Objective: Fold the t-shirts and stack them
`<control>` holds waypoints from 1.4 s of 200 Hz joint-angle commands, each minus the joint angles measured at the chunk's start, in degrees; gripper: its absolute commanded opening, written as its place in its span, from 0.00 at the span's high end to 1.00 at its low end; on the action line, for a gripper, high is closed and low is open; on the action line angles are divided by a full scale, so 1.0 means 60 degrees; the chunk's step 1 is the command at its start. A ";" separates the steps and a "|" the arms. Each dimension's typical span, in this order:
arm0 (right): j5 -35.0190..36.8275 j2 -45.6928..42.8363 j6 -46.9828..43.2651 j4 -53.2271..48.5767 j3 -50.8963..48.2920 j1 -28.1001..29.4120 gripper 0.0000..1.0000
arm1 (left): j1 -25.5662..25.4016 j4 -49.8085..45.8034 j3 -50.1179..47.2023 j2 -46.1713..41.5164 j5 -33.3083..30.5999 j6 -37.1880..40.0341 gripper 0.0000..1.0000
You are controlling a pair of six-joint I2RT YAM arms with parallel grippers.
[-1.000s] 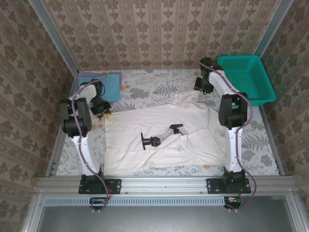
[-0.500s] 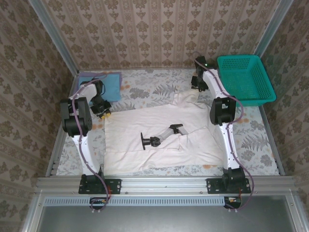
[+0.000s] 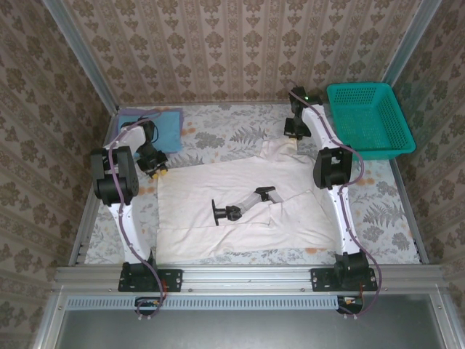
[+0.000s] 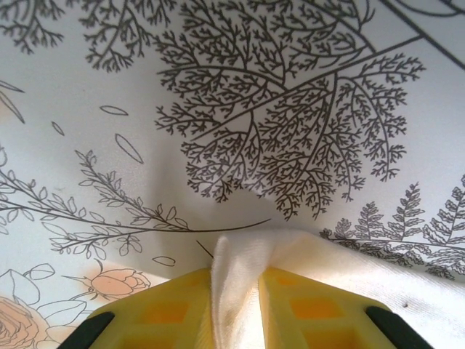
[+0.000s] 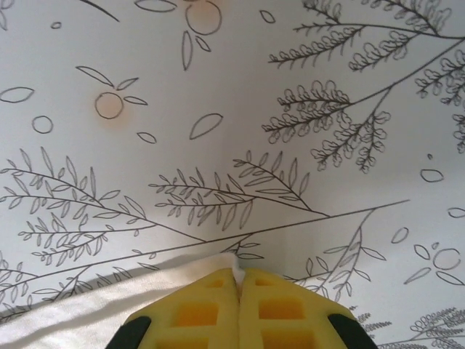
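While left pincer (image 4: 236,280) pinches a bunched corner and right pincer (image 5: 237,280) presses together on a hem tip, off-white shirt (image 3: 240,196) lies flat on tabletop (image 3: 218,134), long axis left-right, body stretching nearward from both.

Three t-shirts, one off-white t-shirt (image 3: 196,196), one light blue t-shirt (image 3: 166,125) and one purple t-shirt, one black print (image 3: 231,212) on the off-white one, one teal basket (image 3: 367,116), one table (image 3: 218,134) with a flower-pattern cover, two grippers, one left gripper (image 3: 155,169) and one right gripper (image 3: 293,139), two yellow fingers (image 4: 305,309) on each
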 commanded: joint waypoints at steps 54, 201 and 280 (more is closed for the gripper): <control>0.0812 -0.1277 -0.1106 0.1619 0.0430 0.0808 1.00 | -0.0067 0.1192 -0.0370 -0.0252 0.0182 0.0209 0.77; 0.0456 -0.1984 -0.0478 0.0491 0.0320 0.0065 0.35 | -0.0182 0.1294 -0.0695 -0.1204 0.0189 -0.0129 0.44; -0.1465 -0.4423 -0.0818 0.0728 -0.4163 -0.0860 0.40 | -0.2416 0.2512 0.1776 -0.0444 0.3011 0.0397 0.31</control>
